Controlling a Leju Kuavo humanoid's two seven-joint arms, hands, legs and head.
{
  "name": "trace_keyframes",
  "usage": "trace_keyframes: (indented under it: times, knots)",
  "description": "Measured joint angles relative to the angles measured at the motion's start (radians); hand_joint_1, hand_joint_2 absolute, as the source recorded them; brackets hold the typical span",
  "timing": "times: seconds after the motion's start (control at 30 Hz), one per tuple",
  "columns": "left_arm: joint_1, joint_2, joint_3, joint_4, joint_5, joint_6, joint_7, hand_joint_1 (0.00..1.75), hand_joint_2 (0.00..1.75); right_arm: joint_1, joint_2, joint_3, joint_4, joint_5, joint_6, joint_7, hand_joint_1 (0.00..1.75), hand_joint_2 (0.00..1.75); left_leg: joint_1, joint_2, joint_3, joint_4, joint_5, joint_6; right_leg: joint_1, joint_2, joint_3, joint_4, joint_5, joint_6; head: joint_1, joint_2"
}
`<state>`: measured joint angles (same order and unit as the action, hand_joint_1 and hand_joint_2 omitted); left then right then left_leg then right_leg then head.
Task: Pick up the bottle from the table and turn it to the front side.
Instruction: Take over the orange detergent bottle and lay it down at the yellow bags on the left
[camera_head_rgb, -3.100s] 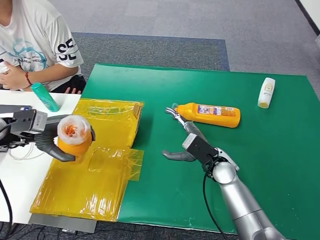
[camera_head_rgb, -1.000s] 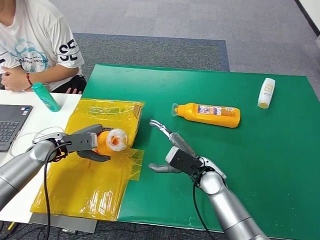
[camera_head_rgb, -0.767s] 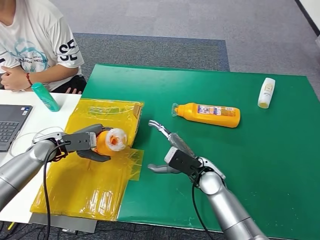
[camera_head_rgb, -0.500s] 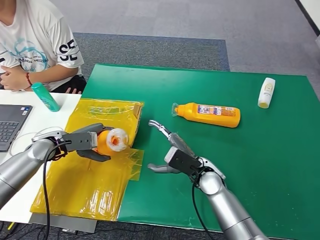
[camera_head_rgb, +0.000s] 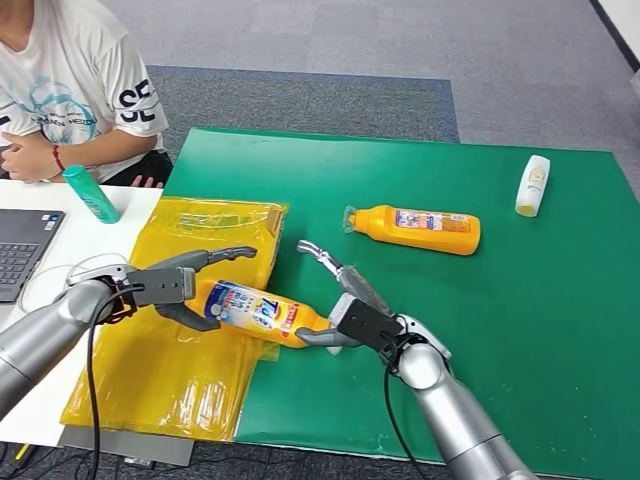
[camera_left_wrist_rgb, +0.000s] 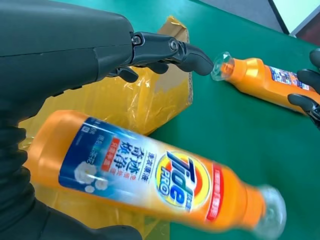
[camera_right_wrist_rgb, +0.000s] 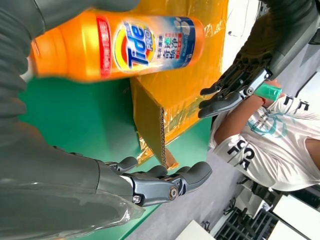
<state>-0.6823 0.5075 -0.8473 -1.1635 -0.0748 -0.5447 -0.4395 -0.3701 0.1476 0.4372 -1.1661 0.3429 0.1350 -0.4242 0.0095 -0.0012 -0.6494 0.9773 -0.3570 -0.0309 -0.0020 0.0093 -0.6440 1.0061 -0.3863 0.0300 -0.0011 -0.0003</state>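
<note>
Left hand (camera_head_rgb: 177, 285) lay over the yellow plastic sheet (camera_head_rgb: 151, 380), its fingers (camera_head_rgb: 226, 254) stretched out straight above the orange detergent bottle (camera_head_rgb: 256, 312) and its thumb under the bottle's base end. The fingers were spread and did not close round the bottle; from the left wrist view the bottle (camera_left_wrist_rgb: 151, 175) seemed to rest against the palm, though whether the hand truly held it could not be told. The bottle lay on its side, its blue and orange label facing up, base toward the left hand and neck pointing toward the right hand (camera_head_rgb: 355, 315). Its body lay across the edge where the yellow sheet met the green surface (camera_head_rgb: 528, 330).

The right hand hovered over the green surface with fingers apart and extended, holding nothing; its thumb was close beside the bottle's neck, possibly touching it.

A yellow-wrapped cardboard box (camera_head_rgb: 226, 225) sat just behind the bottle, on the sheet. A second orange bottle (camera_head_rgb: 415, 229) lay on its side farther back on the green surface, well apart from both hands. A small white bottle (camera_head_rgb: 533, 185) lay near the far right edge. On the white table (camera_head_rgb: 45, 370) to the left were a teal bottle (camera_head_rgb: 89, 193) and a laptop (camera_head_rgb: 23, 250), and a person in a white T-shirt (camera_head_rgb: 68, 80) sat behind it.
</note>
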Motion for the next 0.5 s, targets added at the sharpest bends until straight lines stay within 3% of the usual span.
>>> trace_keyframes:
  times: [0.5]
  knots:
    - [0.045,-0.015,0.003,0.0,-0.004,0.029,-0.036,0.0,1.75,0.005,0.0,0.0,0.008,0.0,0.001,0.002,0.0,1.75,0.0,0.0,0.0,0.0,0.0,0.0,0.0,0.0,0.0,0.0,0.0,0.0,0.0,0.0]
